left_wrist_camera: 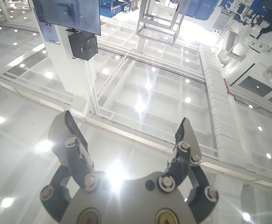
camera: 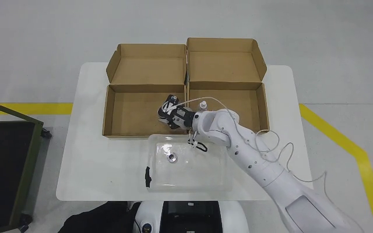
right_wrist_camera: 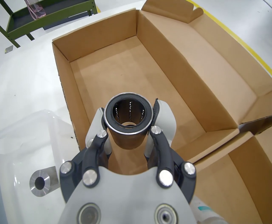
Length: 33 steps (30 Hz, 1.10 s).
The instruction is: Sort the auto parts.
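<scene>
top view: my right gripper [camera: 169, 109] hangs over the right end of the left box [camera: 128, 113]. from up here its load is a dark blur under the fingers, and i cannot make the part out. my arm crosses the far right corner of the clear tray [camera: 204, 172] and hides part of its rim. one metal sleeve [camera: 171, 155] stands in the tray, apart from the gripper. the right box [camera: 245, 105] stands against the left one on the white table [camera: 87, 145], both with their lids folded back. a green cart [camera: 17, 169] is cut off at the edge, near a yellow floor line [camera: 35, 108].

left wrist view: my left gripper [left_wrist_camera: 126, 123] points up at a ceiling [left_wrist_camera: 148, 84] of bright lamps, its fingers spread wide with nothing between them. glare washes out part of the palm.

right wrist view: my right gripper [right_wrist_camera: 130, 113] is clamped on a bearing [right_wrist_camera: 127, 136], a black cylinder with a steel rim and rows of small balls inside its bore. its open end faces the camera, and it sits above the floor of the left box [right_wrist_camera: 119, 70]. my fingers [right_wrist_camera: 165, 118] cover its flanks. the metal sleeve [right_wrist_camera: 42, 182] stands on its end in the clear tray [right_wrist_camera: 25, 135], just outside the box wall. the right box [right_wrist_camera: 233, 180] is cut off at the corner, and the green cart [right_wrist_camera: 42, 14] at the far edge.
</scene>
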Each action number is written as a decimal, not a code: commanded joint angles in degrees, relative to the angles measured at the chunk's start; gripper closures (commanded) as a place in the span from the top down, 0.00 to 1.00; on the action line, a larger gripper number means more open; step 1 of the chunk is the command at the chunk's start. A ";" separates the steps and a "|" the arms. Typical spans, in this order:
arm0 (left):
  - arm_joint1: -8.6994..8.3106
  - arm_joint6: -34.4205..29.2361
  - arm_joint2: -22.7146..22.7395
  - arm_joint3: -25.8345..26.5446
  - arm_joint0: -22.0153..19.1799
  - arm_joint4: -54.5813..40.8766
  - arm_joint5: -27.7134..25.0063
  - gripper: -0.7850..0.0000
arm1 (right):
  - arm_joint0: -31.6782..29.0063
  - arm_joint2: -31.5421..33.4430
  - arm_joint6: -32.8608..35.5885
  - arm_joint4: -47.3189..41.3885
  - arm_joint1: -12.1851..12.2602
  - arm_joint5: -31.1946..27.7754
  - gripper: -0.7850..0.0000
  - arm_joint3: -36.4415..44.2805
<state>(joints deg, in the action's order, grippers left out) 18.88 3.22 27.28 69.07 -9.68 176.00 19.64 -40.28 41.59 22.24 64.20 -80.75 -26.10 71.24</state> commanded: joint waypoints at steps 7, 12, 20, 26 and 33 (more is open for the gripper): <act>0.00 0.00 0.00 0.00 0.00 0.00 0.00 1.00 | 1.34 -1.07 -0.13 -0.70 -1.20 0.04 0.42 -3.59; 0.00 0.00 0.00 0.00 0.00 0.00 0.00 1.00 | 1.76 -1.48 -0.17 -0.99 -1.80 -0.22 0.45 -5.10; 0.00 0.00 0.00 0.00 0.00 0.00 0.00 1.00 | 1.59 -0.95 -0.15 -0.44 -2.15 0.09 1.00 -3.01; 0.00 0.00 0.00 0.00 0.00 0.00 0.00 1.00 | -0.68 0.94 -2.21 1.88 -1.48 0.30 1.00 3.88; 0.00 0.00 0.00 0.00 0.00 0.00 0.00 1.00 | -6.63 3.44 -2.50 5.84 0.07 -0.87 1.00 15.69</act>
<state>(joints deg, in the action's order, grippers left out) 18.88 3.22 27.28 69.07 -9.68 176.00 19.64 -46.05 44.73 19.63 69.47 -80.90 -26.70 85.35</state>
